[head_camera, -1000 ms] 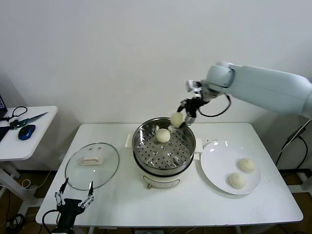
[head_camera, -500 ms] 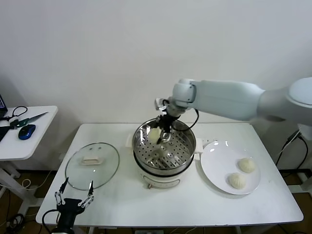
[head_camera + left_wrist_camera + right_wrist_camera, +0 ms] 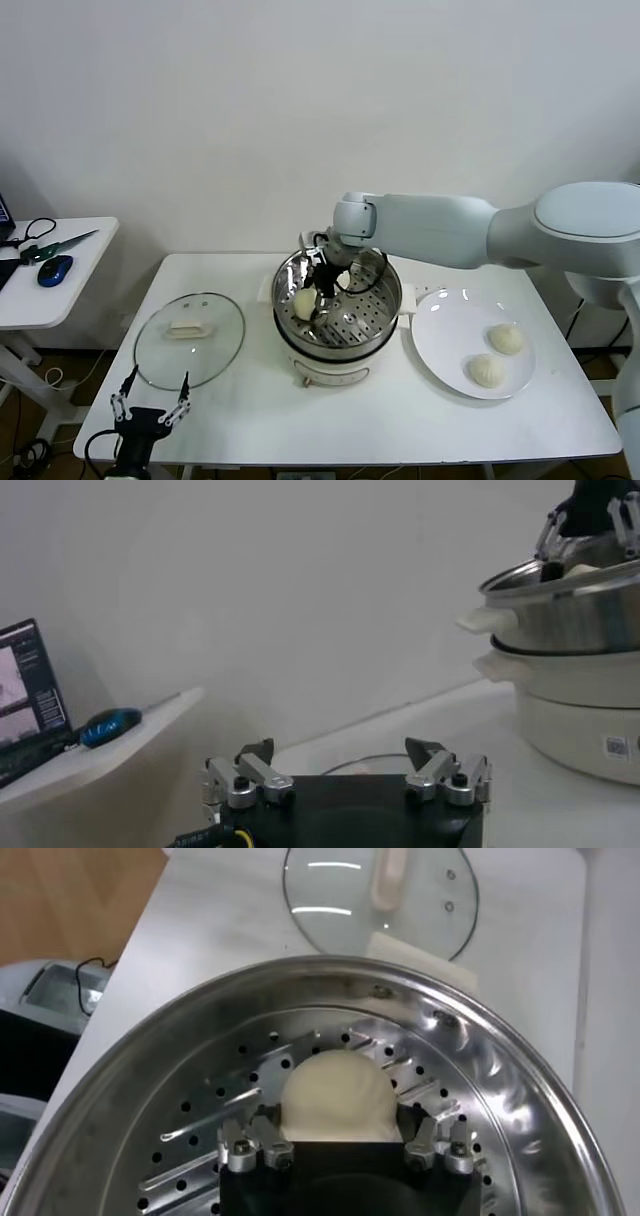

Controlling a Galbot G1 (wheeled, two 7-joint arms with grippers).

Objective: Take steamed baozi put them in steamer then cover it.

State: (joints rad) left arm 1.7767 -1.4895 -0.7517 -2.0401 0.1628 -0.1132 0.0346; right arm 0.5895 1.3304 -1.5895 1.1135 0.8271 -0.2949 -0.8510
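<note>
I've got the right gripper [image 3: 312, 292] low inside the steamer [image 3: 385, 300], jaws parted around the baozi [image 3: 337, 1093], so it settles on the tray.

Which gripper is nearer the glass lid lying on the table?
Left. The left gripper hangs at the table's front edge, just before the glass lid; the right gripper is inside the steamer.

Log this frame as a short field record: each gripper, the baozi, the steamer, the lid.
right gripper: inside the steamer, jaws open either side of a baozi resting on the tray
left gripper: parked at the table's near left edge, jaws open, empty
baozi on plate: two
lid: off, flat on the table left of the steamer
</note>
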